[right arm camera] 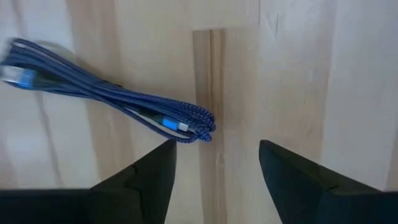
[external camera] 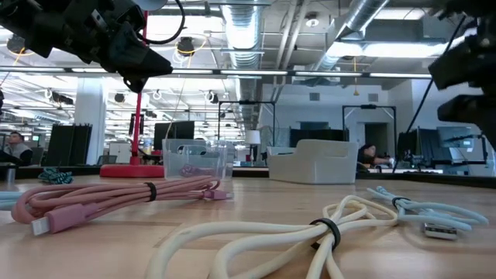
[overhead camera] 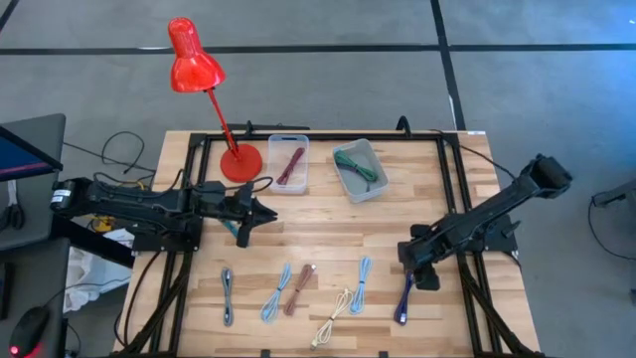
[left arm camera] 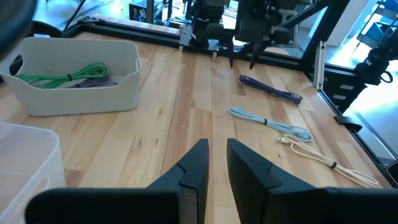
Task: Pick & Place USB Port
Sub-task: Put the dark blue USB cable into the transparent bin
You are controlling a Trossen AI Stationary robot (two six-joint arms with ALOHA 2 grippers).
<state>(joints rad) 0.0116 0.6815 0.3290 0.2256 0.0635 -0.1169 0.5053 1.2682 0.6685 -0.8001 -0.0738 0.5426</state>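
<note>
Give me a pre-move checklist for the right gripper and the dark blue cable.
1. Right gripper open: ok.
2. Nothing between its fingers: ok.
3. Blue cable lying flat on the table: ok.
4. Cable centred between the fingers: not ok, it lies off to one side in the right wrist view.
5. Left gripper away from the cable, near the lamp: ok.
6. Which bin the cable belongs in: cannot tell.

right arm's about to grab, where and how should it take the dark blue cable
Probably at the middle of the bundled dark blue cable, from straight above, fingers either side of its narrow width. It lies flat on the table, folded long and thin, and the right gripper is open beside it.
</note>
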